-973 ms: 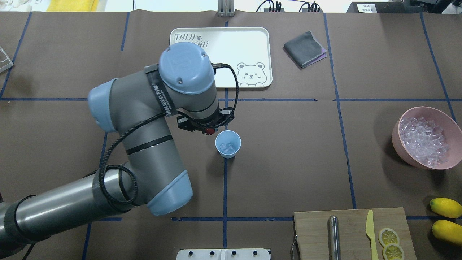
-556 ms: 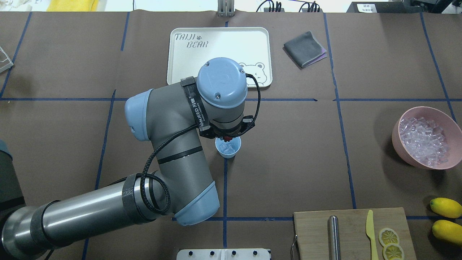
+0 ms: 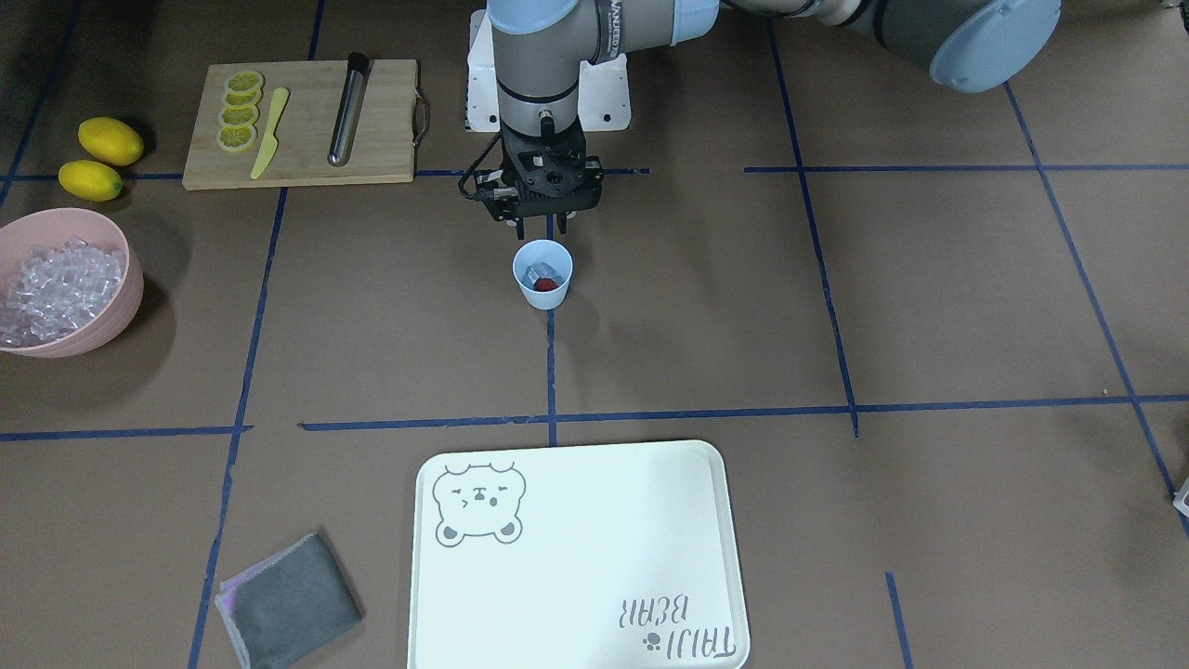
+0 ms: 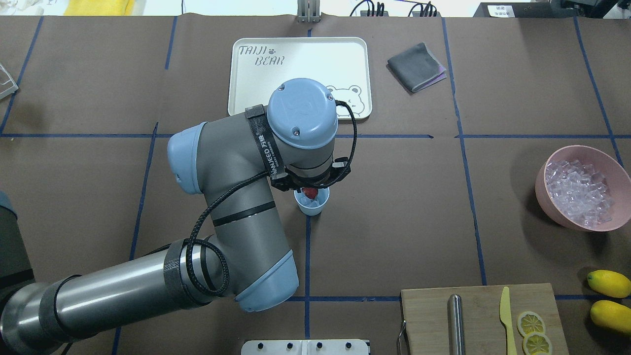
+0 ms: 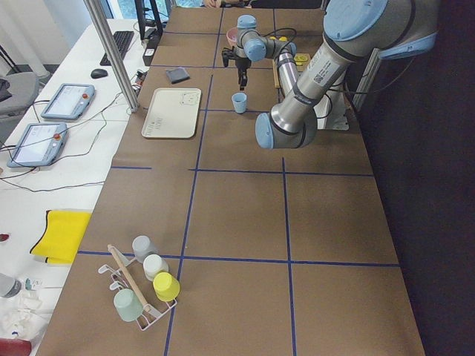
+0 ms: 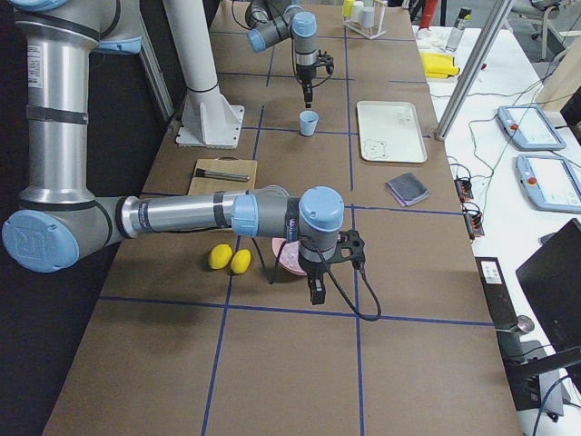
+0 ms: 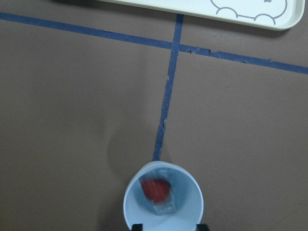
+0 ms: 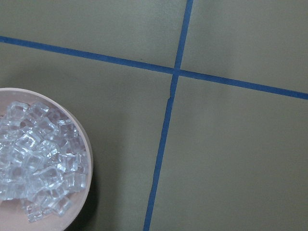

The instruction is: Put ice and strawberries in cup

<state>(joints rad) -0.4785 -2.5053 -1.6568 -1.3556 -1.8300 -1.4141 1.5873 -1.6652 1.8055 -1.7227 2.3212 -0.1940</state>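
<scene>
The pale-blue cup [image 3: 539, 295] stands mid-table on a blue tape line. Inside it a dark-red strawberry [image 3: 548, 282] lies on clear ice [image 3: 532, 272]. In the left wrist view the strawberry [image 7: 156, 189] looks blurred against the ice [image 7: 166, 208] in the cup [image 7: 192, 211]. My left gripper [image 3: 543, 223] hangs straight above the cup, open, its fingertips apart at the bottom edge of the wrist view. My right gripper [image 6: 315, 291] hovers beside the pink bowl [image 6: 283, 259]; I cannot tell whether it is open or shut.
The pink bowl [image 4: 567, 219], heaped with ice [image 4: 579, 192], is at the right edge. A white bear tray [image 4: 300, 49] and a grey cloth [image 4: 415, 66] lie beyond the cup. A cutting board [image 4: 429, 315] holds lemon slices, a yellow knife and a metal rod; two lemons [image 4: 609, 283] lie beside it.
The left arm swung right and carried the strawberry over the cup. The berry has left the fingers and now lies inside the cup on the ice.
</scene>
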